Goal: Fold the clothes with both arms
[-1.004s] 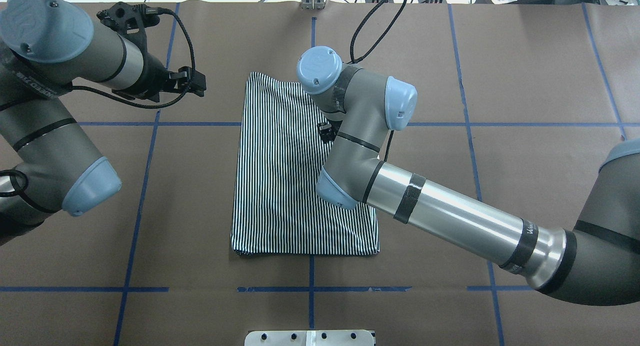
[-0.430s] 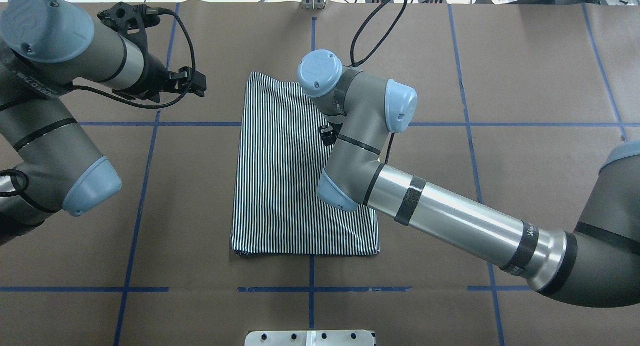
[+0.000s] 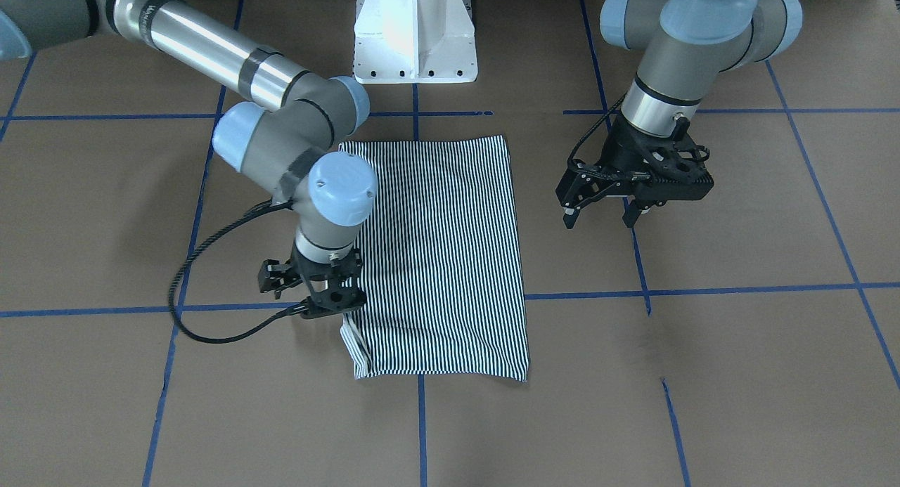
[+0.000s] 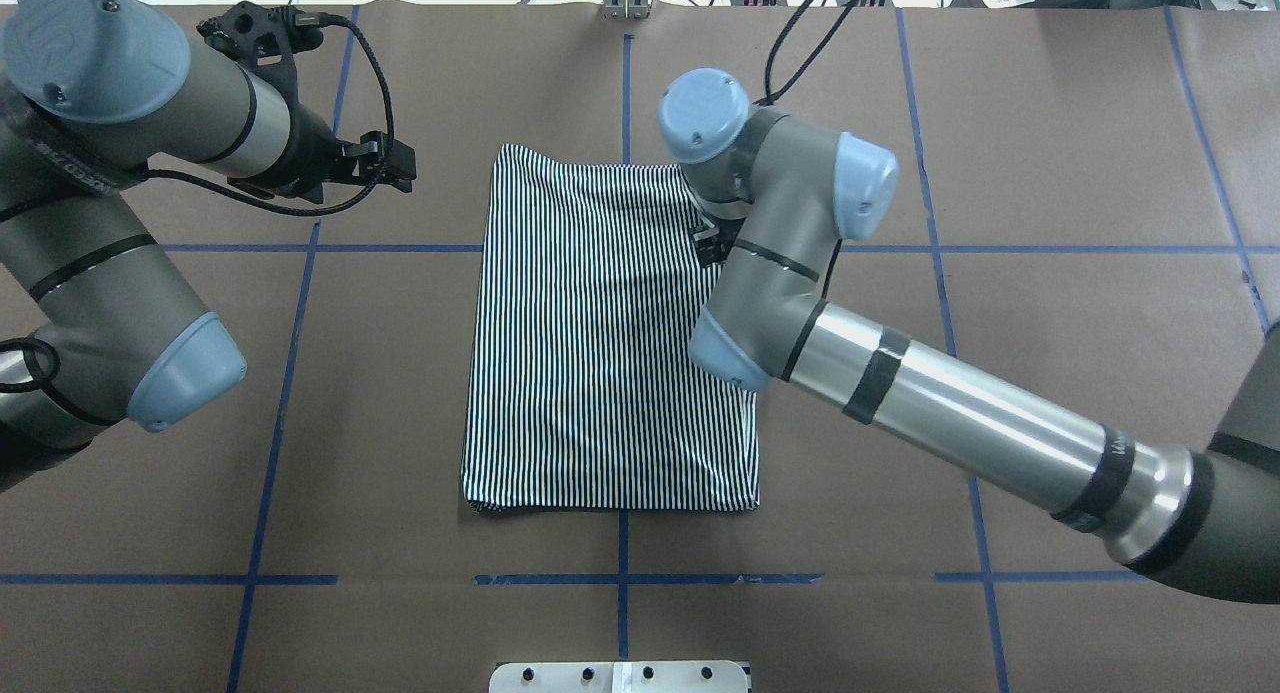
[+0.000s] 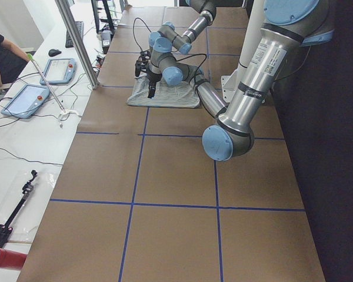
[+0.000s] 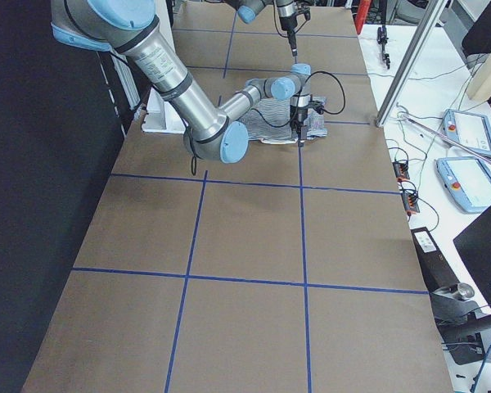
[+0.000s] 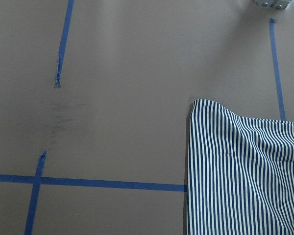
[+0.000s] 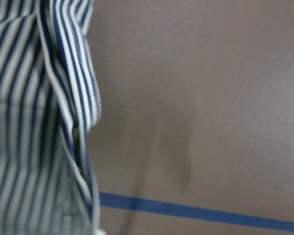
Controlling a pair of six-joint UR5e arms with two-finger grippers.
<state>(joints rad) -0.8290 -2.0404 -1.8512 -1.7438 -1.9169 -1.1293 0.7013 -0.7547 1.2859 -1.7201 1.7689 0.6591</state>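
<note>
Exterior front-facing: shirt (image 3: 436, 255) lies folded narrow; left gripper (image 3: 598, 222) fingers are spread, right gripper (image 3: 327, 306) fingers cannot be judged. Cross-fold is expected next.

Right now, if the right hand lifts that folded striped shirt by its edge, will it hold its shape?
Probably not: the navy-and-white striped folded cloth shirt lies thin and flat, so it likely droops. Its layered edge gapes, so layers may separate.
</note>
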